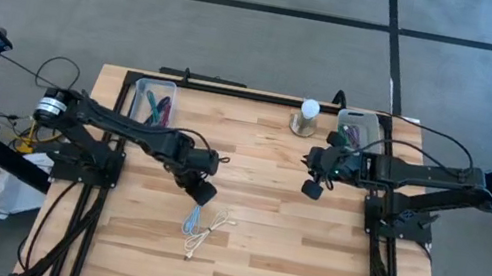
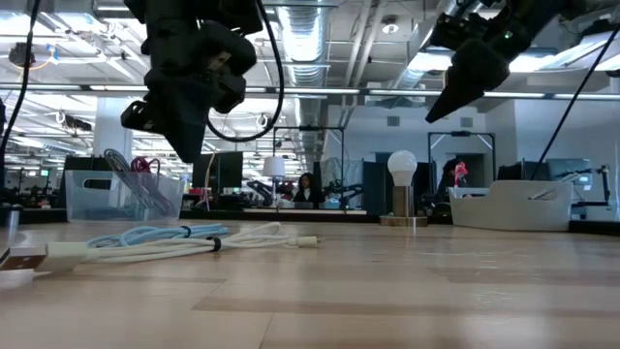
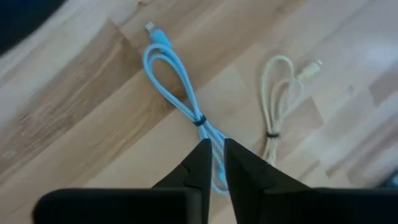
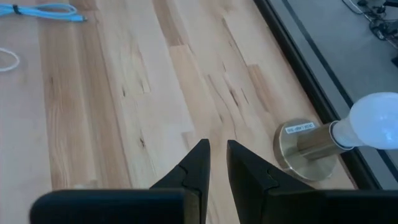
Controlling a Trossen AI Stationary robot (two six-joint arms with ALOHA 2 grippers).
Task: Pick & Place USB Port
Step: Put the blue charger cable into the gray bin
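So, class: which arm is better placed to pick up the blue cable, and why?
The left. The left gripper hangs just above the blue cable, which shows beyond its fingertips. The right gripper hangs over bare table near the lamp.

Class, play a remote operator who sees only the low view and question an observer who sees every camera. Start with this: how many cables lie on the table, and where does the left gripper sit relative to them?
Observer: Two, a blue cable and a cream cable, side by side. The left gripper hangs directly over the blue one.
Operator: Has it grabbed it?
Observer: No. The fingers are nearly together with the cable lying flat on the wood beneath.
Operator: And the right gripper?
Observer: The right gripper holds nothing, above bare table near the lamp.
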